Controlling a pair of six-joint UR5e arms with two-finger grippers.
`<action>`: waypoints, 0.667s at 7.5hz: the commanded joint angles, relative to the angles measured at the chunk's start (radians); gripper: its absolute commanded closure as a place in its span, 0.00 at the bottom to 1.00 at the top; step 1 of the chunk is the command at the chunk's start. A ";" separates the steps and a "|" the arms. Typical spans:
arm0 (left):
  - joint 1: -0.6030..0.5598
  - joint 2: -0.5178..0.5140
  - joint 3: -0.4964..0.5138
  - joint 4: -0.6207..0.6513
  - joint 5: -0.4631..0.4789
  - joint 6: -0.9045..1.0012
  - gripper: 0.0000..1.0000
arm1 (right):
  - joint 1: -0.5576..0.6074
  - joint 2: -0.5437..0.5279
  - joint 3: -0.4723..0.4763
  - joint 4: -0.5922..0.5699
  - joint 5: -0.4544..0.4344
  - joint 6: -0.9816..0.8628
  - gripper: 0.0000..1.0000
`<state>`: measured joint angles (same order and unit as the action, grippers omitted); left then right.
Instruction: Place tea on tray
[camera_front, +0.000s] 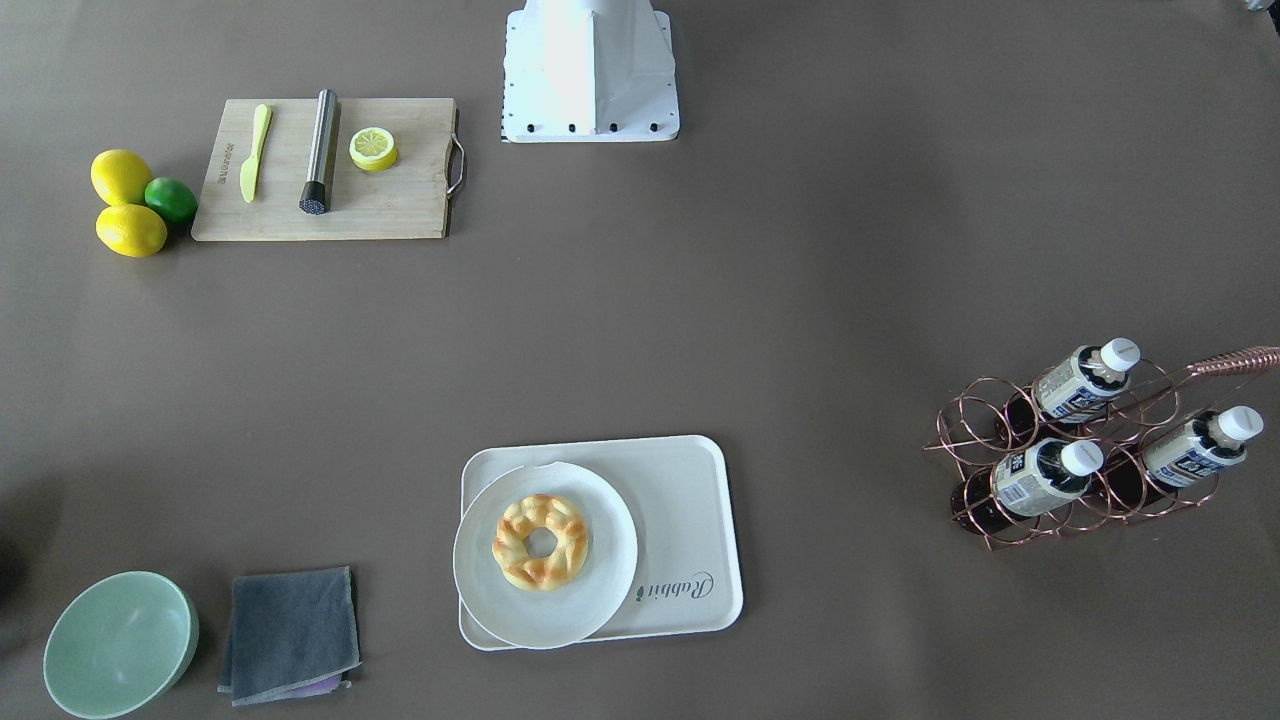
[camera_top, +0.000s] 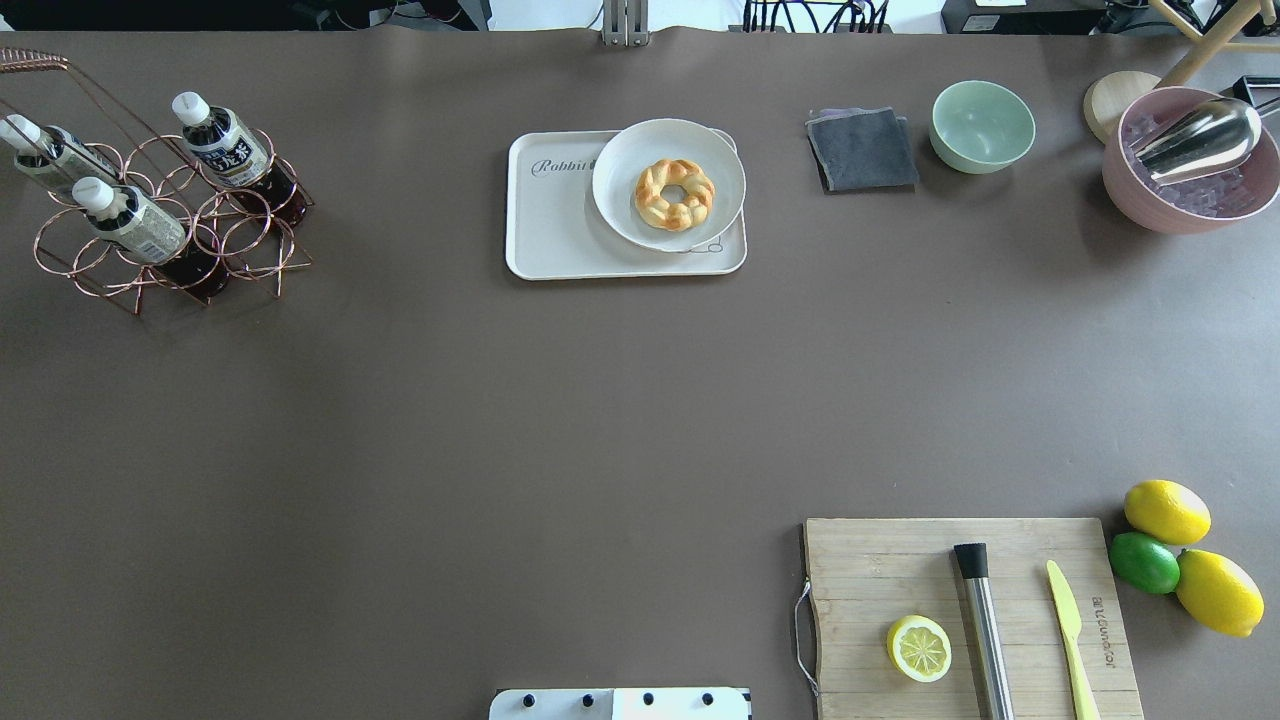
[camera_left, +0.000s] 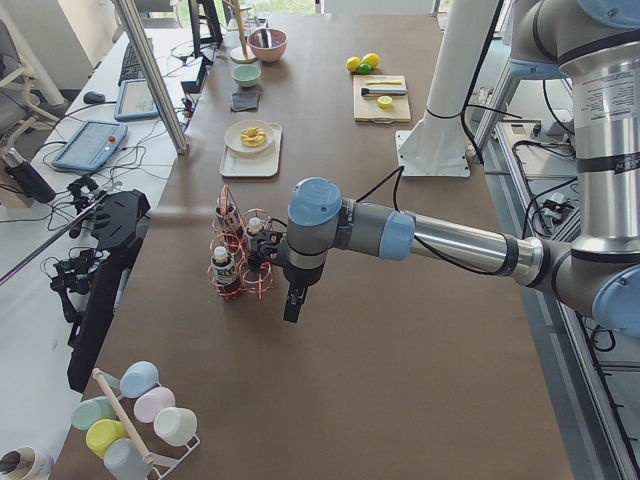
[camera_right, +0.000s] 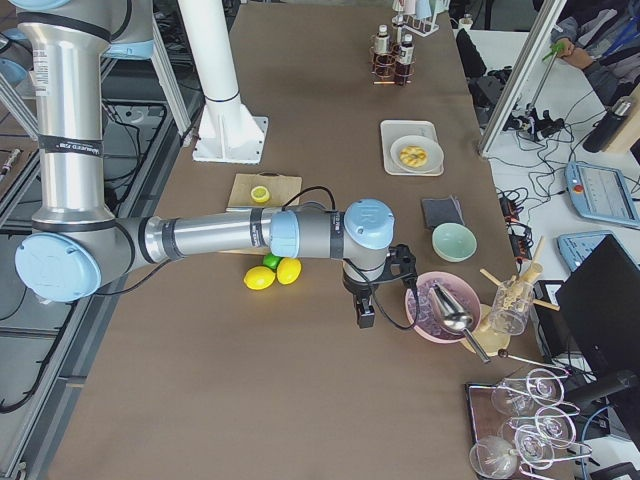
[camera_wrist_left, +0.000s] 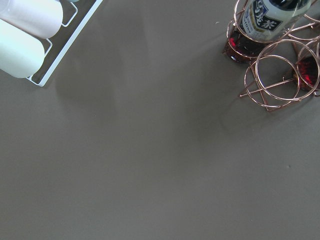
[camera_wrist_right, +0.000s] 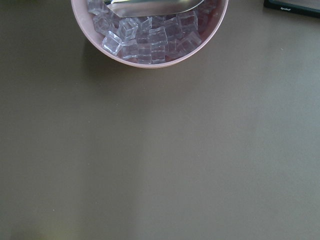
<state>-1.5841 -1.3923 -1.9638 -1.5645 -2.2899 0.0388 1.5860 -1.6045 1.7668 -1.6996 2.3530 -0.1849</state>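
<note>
Three alike tea bottles (camera_front: 1085, 382) with white caps stand upright in a copper wire rack (camera_front: 985, 420) at the table's left end; they also show in the overhead view (camera_top: 228, 148). The cream tray (camera_front: 690, 500) marked "Rabbit" sits at the far middle (camera_top: 550, 225). My left gripper (camera_left: 292, 308) hangs well above the table beside the rack; one bottle (camera_wrist_left: 265, 20) shows at the top right of its wrist view. My right gripper (camera_right: 365, 315) hangs beside the pink ice bowl (camera_right: 440, 305). I cannot tell whether either gripper is open or shut.
A round white plate (camera_front: 590, 600) with a ring pastry (camera_front: 540, 541) covers half the tray. A grey cloth (camera_top: 862, 150), green bowl (camera_top: 983, 125), cutting board (camera_top: 880, 560) with lemon half, knife and steel rod, and lemons with a lime (camera_top: 1167, 511) stand on the right side.
</note>
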 joint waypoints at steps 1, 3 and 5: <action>-0.004 0.001 -0.001 0.000 -0.022 -0.011 0.03 | -0.001 0.000 0.008 0.000 0.000 -0.001 0.00; -0.005 0.007 -0.004 -0.003 -0.025 -0.016 0.03 | -0.009 0.000 0.028 0.002 0.002 -0.001 0.00; 0.001 0.026 -0.110 -0.029 -0.074 -0.234 0.03 | -0.032 0.002 0.029 0.006 0.003 -0.002 0.00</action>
<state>-1.5898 -1.3751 -1.9957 -1.5702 -2.3344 -0.0149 1.5717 -1.6039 1.7931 -1.6981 2.3554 -0.1857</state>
